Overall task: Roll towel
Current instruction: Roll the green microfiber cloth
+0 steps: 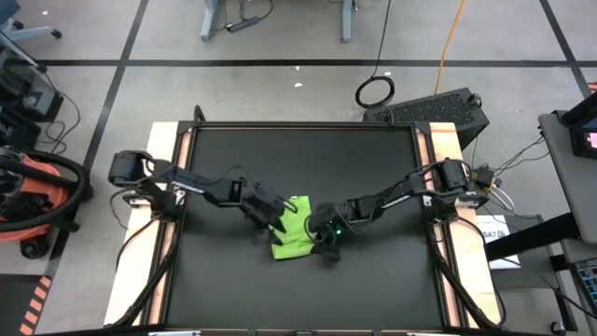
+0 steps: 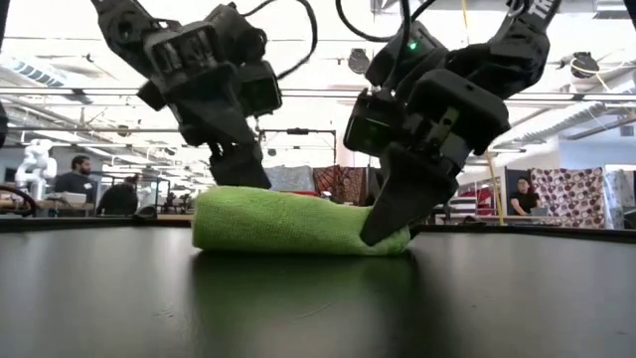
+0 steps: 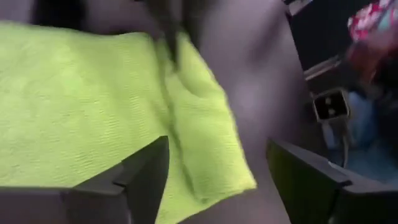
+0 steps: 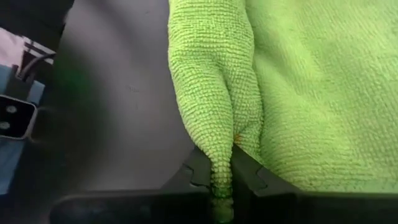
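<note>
The lime-green towel (image 1: 291,231) lies in the middle of the black table, bunched into a low, thick pad (image 2: 283,221). My left gripper (image 1: 269,213) stands open over the towel's left far part. In the left wrist view (image 3: 217,180) one finger is over the cloth and the other is over bare table beyond the towel's edge. My right gripper (image 1: 325,235) is at the towel's right edge and is shut on a ridge of cloth (image 4: 214,93). My left gripper comes down on the towel from above, slanting from the table's left. One fingertip (image 2: 248,177) meets the towel's top surface (image 2: 260,191). The other finger (image 3: 305,180) is off the cloth. The towel lies flat on the table under it. My right gripper pinches a raised fold of the towel's right edge (image 4: 222,163) between its two fingers (image 4: 249,167). It holds several layers gathered into a ridge. The fingers slant down from the table's right (image 2: 388,214) and lie along the ridge. The towel's underside stays on the table.
Bare black tabletop (image 1: 298,159) lies all around the towel, with light wooden rails (image 1: 160,140) along the left and right sides. People and furniture show in the room beyond the far edge in the low view (image 2: 79,179).
</note>
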Robot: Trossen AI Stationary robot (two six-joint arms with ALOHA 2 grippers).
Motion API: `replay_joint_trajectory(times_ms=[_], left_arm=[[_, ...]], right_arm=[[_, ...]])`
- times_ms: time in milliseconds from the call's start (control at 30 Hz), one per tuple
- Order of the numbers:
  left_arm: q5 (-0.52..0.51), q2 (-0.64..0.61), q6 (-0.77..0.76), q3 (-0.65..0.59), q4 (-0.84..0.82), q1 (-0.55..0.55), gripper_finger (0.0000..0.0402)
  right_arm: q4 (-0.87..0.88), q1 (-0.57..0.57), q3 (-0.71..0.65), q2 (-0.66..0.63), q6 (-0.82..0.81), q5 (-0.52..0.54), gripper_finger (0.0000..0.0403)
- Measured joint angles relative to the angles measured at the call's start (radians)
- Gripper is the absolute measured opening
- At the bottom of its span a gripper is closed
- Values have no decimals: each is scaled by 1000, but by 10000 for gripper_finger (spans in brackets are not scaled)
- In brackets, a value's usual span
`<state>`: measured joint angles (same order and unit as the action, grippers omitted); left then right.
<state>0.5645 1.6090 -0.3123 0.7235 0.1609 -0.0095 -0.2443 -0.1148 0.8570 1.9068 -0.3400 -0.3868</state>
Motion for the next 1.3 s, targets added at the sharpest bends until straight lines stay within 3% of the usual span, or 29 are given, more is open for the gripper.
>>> replay_joint_trajectory(times_ms=[167, 300, 400, 567, 767, 1000, 1133, 1300], left_arm=[[-146, -33, 108, 0, -24, -132, 271], [-367, -34, 194, 0, -27, -277, 262], [-618, -34, 223, 8, -76, -379, 260], [-807, -29, 240, 13, -87, -465, 260], [-804, -5, 231, 14, -53, -468, 260], [-806, 76, 338, 58, -67, -467, 260], [-893, 119, 312, 106, -175, -461, 260], [-910, 153, 237, 127, -251, -449, 236]], right_arm=[[8, 32, -1, 0, -37, -48, 9], [11, 40, -1, 0, -41, -53, 10], [12, 44, -1, 0, -45, -62, 10], [11, 44, -1, 0, -46, -62, 10], [10, 48, -1, 0, -59, -60, 10], [5, 51, -1, 0, -77, -57, 10], [-3, 51, -1, 0, -86, -56, 10], [-12, 52, -1, 0, -95, -53, 10]])
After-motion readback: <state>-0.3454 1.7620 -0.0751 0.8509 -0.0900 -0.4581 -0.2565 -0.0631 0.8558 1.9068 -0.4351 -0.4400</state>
